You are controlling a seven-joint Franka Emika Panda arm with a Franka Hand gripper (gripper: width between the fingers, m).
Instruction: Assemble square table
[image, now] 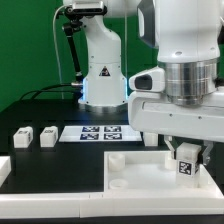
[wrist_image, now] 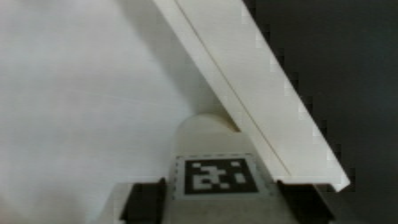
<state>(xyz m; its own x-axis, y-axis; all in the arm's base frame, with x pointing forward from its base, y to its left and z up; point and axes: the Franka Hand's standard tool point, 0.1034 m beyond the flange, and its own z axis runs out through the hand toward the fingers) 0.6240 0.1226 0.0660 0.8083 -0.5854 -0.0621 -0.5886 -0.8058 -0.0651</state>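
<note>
A green backdrop (image: 30, 40) rises behind the evenly lit black tabletop (image: 25, 112).

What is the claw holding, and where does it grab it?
The claw holds a leg, pinched on the sides of its tagged end.

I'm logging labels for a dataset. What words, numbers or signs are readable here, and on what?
Words or numbers: none readable.
Triangular sign on the white robot base: too small to read.
Black-white square tag on the white plastic peg leg in the claw: pattern, no letters.
Marker board tags: patterns only.
</note>
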